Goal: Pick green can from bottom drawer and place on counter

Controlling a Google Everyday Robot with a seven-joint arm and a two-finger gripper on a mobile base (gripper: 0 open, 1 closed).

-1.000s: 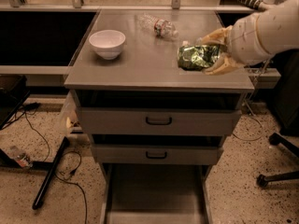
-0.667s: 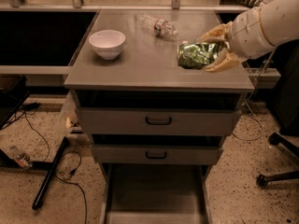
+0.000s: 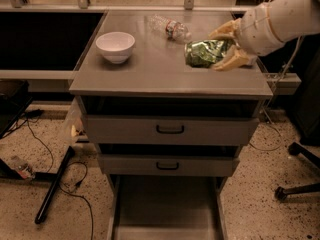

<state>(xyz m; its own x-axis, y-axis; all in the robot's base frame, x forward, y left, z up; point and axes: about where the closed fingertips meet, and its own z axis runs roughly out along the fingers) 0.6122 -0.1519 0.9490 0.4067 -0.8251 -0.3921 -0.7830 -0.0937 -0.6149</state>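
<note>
The green can [image 3: 204, 53] is on its side at the right of the counter [image 3: 150, 71], held in the air above the grey top. My gripper [image 3: 220, 48] reaches in from the right, its two tan fingers [image 3: 227, 63] on either side of the can's right end and shut on it. The bottom drawer [image 3: 165, 209] stands pulled open below, its flat grey floor bare.
A white bowl [image 3: 115, 46] sits at the counter's left. A clear plastic bottle [image 3: 170, 27] lies at the back middle. Two closed drawer fronts with black handles [image 3: 170, 129] are under the counter. Cables and a black bar [image 3: 55, 184] lie on the floor at left; a chair base [image 3: 295, 184] stands at right.
</note>
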